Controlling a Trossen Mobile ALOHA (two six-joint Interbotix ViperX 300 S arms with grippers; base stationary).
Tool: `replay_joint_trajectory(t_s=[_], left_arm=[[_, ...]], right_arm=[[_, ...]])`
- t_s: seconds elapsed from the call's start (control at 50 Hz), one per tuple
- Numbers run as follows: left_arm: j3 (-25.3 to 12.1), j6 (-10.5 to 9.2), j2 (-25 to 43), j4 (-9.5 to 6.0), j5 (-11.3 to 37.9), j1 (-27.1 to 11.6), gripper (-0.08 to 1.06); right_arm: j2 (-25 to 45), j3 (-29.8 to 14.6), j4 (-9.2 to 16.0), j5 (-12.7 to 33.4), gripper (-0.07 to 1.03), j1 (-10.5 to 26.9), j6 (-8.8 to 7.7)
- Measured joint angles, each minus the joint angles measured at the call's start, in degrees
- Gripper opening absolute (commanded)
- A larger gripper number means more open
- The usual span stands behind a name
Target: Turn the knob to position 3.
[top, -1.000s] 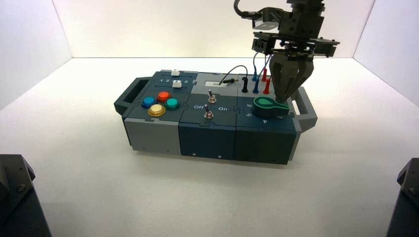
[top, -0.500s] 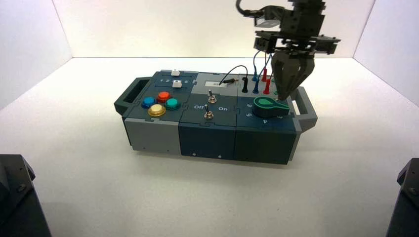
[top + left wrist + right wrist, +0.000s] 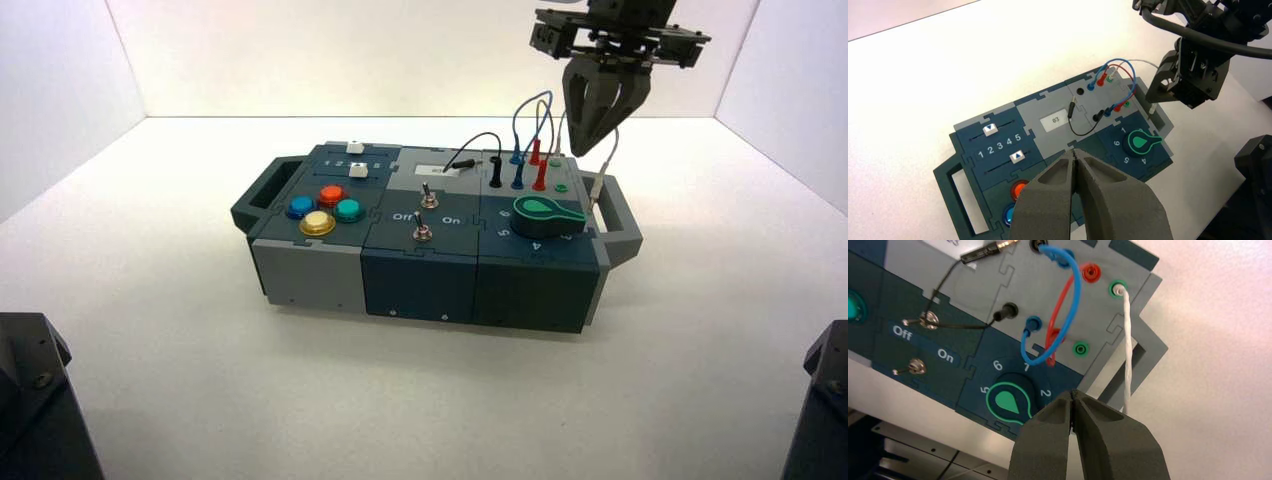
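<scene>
The knob (image 3: 543, 212), right of centre in the high view, appears to point at 3 (the numeral itself is hidden), so turning looks done, leaving only withdrawal. The right claw (image 3: 578, 153), upper right, is fully closed, empty, clear of it; the left claw (image 3: 1074, 150), outside that view, is closed, empty.

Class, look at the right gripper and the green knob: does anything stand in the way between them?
Nothing visible does. The right gripper is above the back right of the box, and the knob lies uncovered by wires. The white wire passes beside that gap, not across it.
</scene>
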Motion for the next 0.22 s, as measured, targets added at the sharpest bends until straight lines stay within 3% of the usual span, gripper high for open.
replay_joint_trajectory(t_s=[0.22], left_arm=[[0.00, 0.00, 0.00, 0.00, 0.00, 0.09, -0.03]], right_arm=[[-2.11, -1.05, 1.58, 1.14, -0.02, 0.79, 0.00]])
